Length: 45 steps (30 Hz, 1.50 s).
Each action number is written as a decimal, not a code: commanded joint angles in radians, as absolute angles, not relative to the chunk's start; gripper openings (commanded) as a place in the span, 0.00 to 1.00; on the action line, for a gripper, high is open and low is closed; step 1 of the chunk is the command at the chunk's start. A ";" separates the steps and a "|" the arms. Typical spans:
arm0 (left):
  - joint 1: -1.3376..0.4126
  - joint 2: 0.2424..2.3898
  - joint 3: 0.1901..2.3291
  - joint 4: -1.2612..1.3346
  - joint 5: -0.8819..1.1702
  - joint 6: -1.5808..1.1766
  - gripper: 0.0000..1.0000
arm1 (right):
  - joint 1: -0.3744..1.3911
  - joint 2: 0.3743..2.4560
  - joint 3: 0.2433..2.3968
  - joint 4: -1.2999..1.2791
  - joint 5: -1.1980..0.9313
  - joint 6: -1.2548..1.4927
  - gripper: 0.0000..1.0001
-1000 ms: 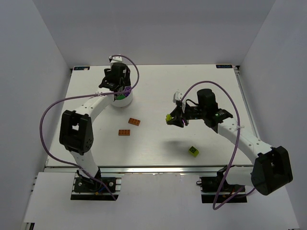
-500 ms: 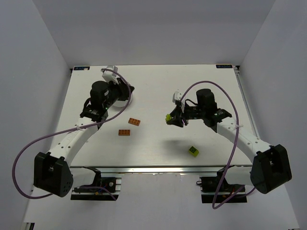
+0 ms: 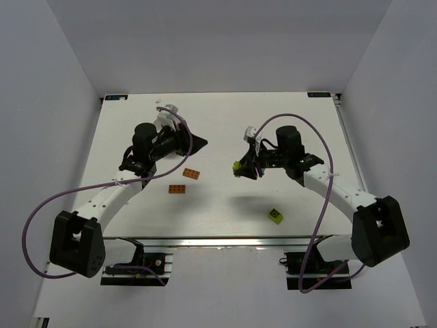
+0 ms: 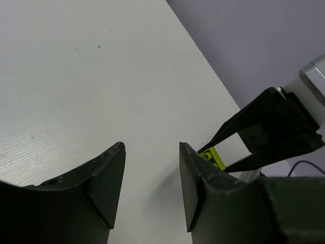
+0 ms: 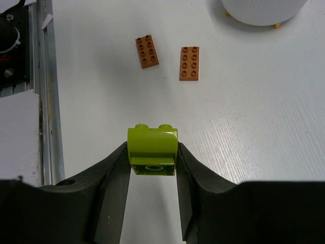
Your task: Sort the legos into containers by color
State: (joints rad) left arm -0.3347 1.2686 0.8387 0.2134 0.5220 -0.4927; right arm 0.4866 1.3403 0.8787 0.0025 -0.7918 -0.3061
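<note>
Our right gripper pinches the lime-green block by its sides, held up off the table. Beyond it one orange plate lies flat just beside another orange plate, not touching. Past them the white dish sits at the frame's edge. Our left gripper hangs with its jaws spread on nothing, facing the right one. From above, our left arm hides the dish. The green cube lies alone nearer the bases.
</note>
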 commanded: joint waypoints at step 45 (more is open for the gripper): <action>-0.324 0.888 0.765 0.124 0.074 -0.267 0.65 | 0.663 2.583 2.307 0.429 -0.319 0.113 0.00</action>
